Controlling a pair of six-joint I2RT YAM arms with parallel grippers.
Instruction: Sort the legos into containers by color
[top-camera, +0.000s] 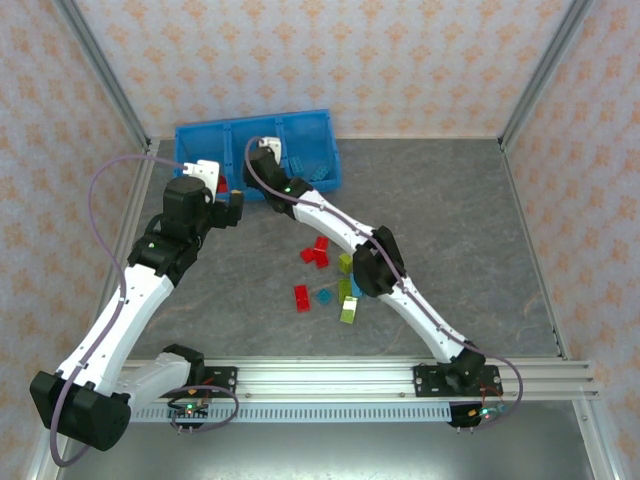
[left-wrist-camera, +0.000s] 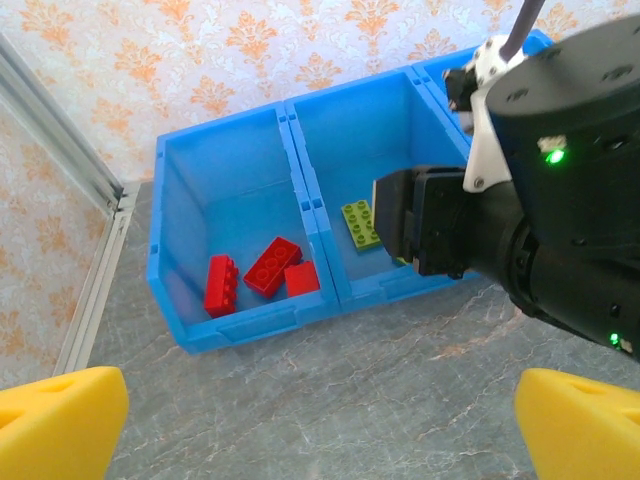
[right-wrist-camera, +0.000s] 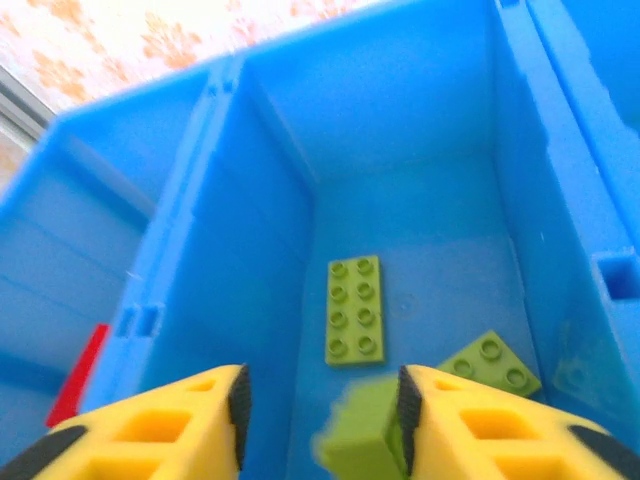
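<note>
The blue tray (top-camera: 200, 135) stands at the back left, and its compartments are the containers. Three red legos (left-wrist-camera: 268, 265) lie in the left compartment. My left gripper (left-wrist-camera: 320, 430) is open over bare table just in front of it, holding nothing. Over the middle compartment (right-wrist-camera: 420, 200), my right gripper (right-wrist-camera: 320, 405) has its jaws apart. A blurred lime green lego (right-wrist-camera: 365, 440) sits against the right pad, with a gap to the left pad. Below it lie a green plate (right-wrist-camera: 354, 308) and a green square lego (right-wrist-camera: 490, 362). Loose legos (top-camera: 316, 250) lie mid-table.
Red (top-camera: 301, 297), green (top-camera: 349, 305) and light blue (top-camera: 325, 296) bricks are scattered beside the right arm's forearm. The right arm's wrist (left-wrist-camera: 560, 200) reaches across in front of the tray's middle compartment. Patterned walls and metal rails close in the table.
</note>
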